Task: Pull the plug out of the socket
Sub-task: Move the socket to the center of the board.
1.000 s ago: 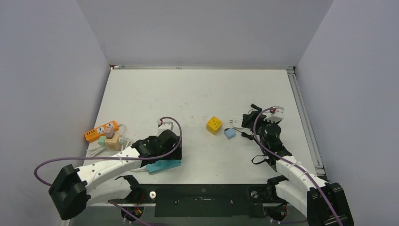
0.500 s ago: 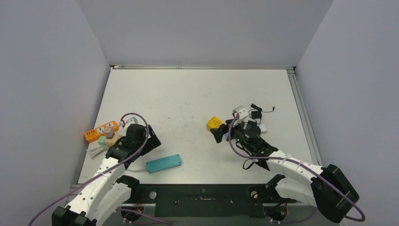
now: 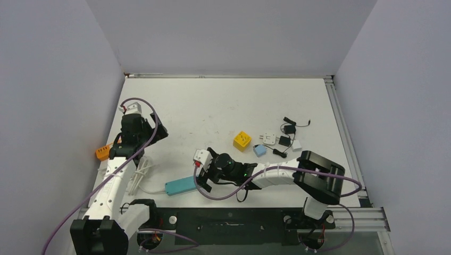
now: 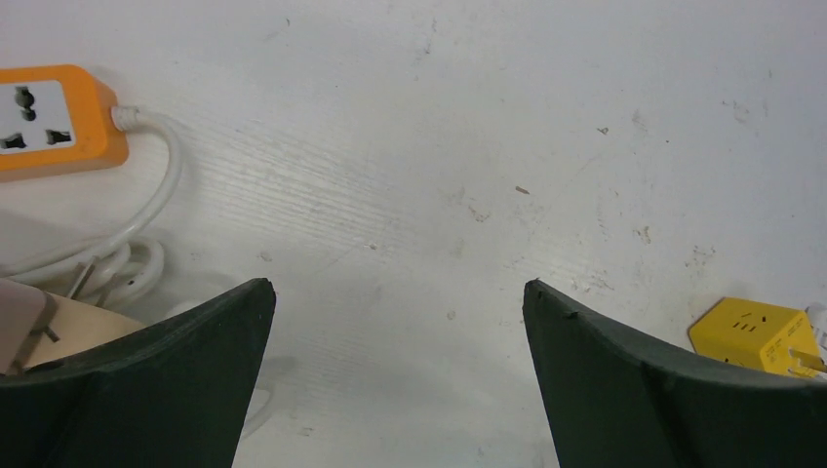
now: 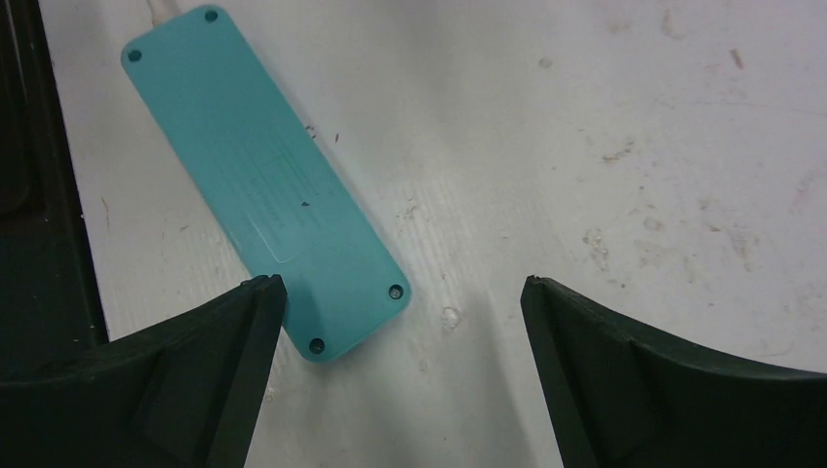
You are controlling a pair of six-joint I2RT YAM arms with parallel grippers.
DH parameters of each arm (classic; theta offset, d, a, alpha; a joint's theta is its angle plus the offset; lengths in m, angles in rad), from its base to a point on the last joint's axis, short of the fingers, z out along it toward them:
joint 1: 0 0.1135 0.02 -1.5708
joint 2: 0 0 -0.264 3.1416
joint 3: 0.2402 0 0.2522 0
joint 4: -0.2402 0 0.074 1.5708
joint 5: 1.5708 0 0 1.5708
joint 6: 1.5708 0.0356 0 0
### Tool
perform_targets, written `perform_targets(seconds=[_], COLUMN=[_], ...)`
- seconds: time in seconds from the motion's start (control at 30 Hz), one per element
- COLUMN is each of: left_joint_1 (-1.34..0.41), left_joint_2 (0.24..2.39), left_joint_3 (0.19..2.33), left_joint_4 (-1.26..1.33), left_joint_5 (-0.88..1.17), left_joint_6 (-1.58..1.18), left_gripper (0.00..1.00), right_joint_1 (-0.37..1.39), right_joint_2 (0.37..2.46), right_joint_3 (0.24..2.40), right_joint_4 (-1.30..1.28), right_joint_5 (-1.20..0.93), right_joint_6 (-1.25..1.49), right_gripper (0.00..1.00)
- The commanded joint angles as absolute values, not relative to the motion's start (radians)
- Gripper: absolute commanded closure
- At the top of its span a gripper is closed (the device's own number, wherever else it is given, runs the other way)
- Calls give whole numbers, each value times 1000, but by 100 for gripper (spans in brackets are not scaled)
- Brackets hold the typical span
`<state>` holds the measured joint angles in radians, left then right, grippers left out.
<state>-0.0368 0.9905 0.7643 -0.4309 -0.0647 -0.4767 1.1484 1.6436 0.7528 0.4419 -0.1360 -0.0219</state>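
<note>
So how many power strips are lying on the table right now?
2. An orange power strip sits at the left edge, partly hidden under the left arm. A teal power strip lies face down near the front edge, beside the right claw. Others could be hidden under the arms.

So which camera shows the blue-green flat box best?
The right wrist view. There the teal power strip fills much of the picture, lying underside up, its screw holes plain to see. The top view shows it small, beside the right gripper. The left wrist view does not show it.
</note>
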Motion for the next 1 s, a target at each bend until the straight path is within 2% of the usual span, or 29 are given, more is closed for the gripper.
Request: perform_targets(seconds=[0.0, 0.3, 0.67, 0.87, 0.97], left_joint_1=[-5, -5, 24, 28, 31], left_joint_2=[952, 930, 919, 920, 921], left_joint_3=[779, 769, 762, 760, 759], left_joint_4=[-368, -376, -371, -370, -368], left_joint_5=[-51, 0, 27, 36, 43], left_joint_6=[-387, -379, -386, -387, -388], left_gripper=[4, 4, 4, 4, 4], right_joint_1=[1186, 1223, 1267, 1268, 1267], right_joint_2=[1744, 1893, 1899, 1975, 2006], right_joint_3=[866, 978, 1021, 1066, 1095], right_joint_4=[412, 366, 353, 331, 316], right_joint_5=[-113, -149, -304, -239, -192], right_joint_6=[-115, -120, -61, -102, -114], right_gripper=[3, 4, 2, 2, 7])
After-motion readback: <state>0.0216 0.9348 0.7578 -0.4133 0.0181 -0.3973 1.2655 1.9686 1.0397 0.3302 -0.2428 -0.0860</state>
